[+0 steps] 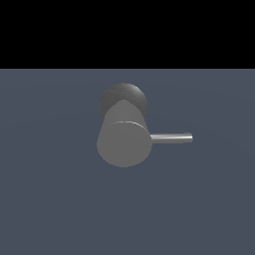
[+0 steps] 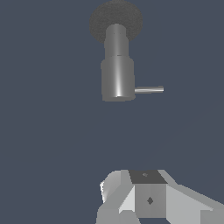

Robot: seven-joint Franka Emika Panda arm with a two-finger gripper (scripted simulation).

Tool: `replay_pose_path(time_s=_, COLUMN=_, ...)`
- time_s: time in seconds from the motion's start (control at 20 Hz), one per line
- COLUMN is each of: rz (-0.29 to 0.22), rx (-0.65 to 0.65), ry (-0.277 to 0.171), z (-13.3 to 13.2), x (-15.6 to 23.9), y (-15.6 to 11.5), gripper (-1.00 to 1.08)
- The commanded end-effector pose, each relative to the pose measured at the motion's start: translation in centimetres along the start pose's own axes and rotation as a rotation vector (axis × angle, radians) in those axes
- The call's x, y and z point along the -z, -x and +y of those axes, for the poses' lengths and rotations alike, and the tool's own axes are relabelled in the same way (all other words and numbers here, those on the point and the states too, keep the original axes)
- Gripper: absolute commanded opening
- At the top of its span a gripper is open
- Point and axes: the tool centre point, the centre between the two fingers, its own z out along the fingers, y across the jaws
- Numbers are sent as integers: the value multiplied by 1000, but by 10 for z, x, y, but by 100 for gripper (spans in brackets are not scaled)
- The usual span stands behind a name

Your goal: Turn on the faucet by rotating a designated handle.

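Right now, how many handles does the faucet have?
1. The handle sticks out sideways from the faucet, toward the exterior view's right. Neither view shows the faucet's far side, so another could be hidden there.

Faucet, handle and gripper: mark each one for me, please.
faucet [image 1: 123, 144], exterior view, on its flat round end face.
handle [image 1: 172, 138], exterior view, middle of the thin rod.
gripper [image 2: 146, 194], wrist view, on its visible body; fingertips not seen.

The white and grey blocky gripper [image 2: 151, 199] is cut off at the wrist view's edge, its fingertips unseen.
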Motion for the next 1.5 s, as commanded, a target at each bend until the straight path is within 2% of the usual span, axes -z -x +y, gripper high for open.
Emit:
replay_pose_path(time_s=0.0, rz=0, rx=0, ry=0, z=0, x=0, y=0, gripper=-100)
replay_pose_path(time_s=0.45, rz=-5, rx=-23, ry=-25, z=-4, x=1, y=5, gripper=-100)
replay_pose_path(time_s=0.65, rz=11, rx=-23, ry=-59, z=-4, x=4, y=5, gripper=-100)
replay_pose_path(time_s=0.8, rz=36, rx=-16, ry=-101, z=-4, x=9, y=3, gripper=-100)
replay_pose_path(time_s=0.95, rz=70, rx=-10, ry=-163, z=-3, x=16, y=1, gripper=-100)
replay_pose_path(time_s=1.1, rz=118, rx=-1, ry=-243, z=-1, x=25, y=-1, gripper=-100)
replay_pose_path(time_s=1.25, rz=178, rx=7, ry=-343, z=2, x=38, y=-3, gripper=-100)
replay_pose_path(time_s=1.45, rz=279, rx=16, ry=-504, z=12, x=60, y=-7, gripper=-100)
